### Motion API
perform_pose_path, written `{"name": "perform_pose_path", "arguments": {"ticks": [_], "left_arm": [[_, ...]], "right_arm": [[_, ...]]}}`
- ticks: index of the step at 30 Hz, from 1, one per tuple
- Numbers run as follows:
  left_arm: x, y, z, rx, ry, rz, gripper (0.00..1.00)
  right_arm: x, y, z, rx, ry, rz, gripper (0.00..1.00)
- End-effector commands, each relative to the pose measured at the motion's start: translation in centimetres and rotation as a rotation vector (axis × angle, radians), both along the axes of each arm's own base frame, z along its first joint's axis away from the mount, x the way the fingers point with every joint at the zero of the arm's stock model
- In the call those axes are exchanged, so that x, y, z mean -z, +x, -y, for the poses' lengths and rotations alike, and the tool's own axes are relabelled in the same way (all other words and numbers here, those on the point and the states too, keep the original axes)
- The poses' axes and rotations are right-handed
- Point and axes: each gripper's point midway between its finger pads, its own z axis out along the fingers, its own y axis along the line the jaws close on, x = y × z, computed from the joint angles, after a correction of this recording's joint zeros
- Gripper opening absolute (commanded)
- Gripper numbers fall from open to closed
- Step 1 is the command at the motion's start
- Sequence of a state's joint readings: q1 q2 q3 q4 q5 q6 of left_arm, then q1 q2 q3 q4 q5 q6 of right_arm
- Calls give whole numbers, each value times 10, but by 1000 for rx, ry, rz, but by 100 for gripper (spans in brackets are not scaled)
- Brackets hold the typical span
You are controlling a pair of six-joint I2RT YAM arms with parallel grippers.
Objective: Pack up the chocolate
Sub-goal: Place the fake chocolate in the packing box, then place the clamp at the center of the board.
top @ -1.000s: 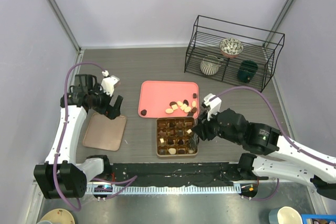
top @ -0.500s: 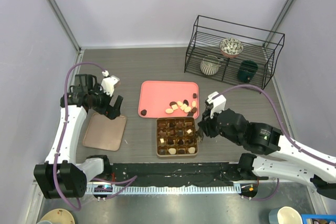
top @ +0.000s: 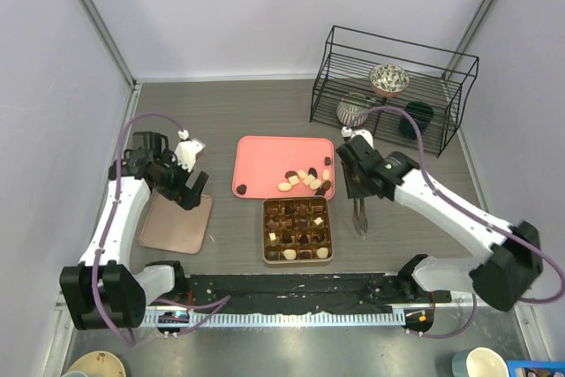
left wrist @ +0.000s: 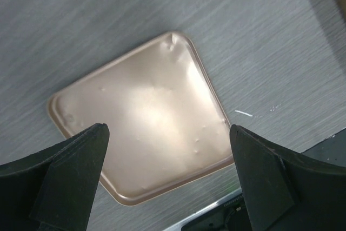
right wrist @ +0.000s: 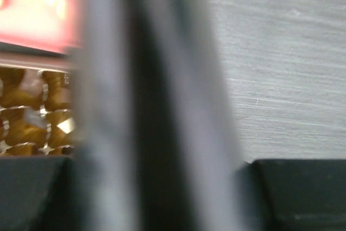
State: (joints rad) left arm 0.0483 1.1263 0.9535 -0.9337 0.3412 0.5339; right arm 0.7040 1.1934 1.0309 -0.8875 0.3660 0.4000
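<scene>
Left gripper (top: 191, 190) is hanging wide open over the tan lid (top: 172, 227). Chocolate (top: 304, 175) is sitting partly on the pink tray (top: 265, 161), partly in the gridded box (top: 265, 231). Right gripper (top: 357, 194) is clamping grey tongs (top: 359, 218) just beside that box.
</scene>
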Motion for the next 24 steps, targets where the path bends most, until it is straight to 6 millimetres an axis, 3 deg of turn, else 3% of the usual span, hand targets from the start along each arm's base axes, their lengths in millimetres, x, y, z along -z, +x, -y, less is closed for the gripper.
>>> {"name": "perform_pose_path", "arguments": {"ticks": [1,4,8,11,14,20,24], "left_arm": [[25,-8,-7,50,60,-58,99],[39,-14,-5,79,79,-103,97],[53,-10,6,111,87,-93,97],[64,-10,22,161,115,-106,97],[71,-4,32,195,171,-81,98],[90,7,30,170,251,-113,95],[105,6,29,152,272,-139,89]], "right_arm": [[28,20,-6,-15,15,-120,38],[43,37,-8,2,12,-129,39],[78,56,1,48,-17,-175,40],[100,60,15,96,-41,-200,45],[108,62,22,116,-48,-197,53],[92,66,29,136,-47,-113,56],[57,76,35,157,-34,7,53]]}}
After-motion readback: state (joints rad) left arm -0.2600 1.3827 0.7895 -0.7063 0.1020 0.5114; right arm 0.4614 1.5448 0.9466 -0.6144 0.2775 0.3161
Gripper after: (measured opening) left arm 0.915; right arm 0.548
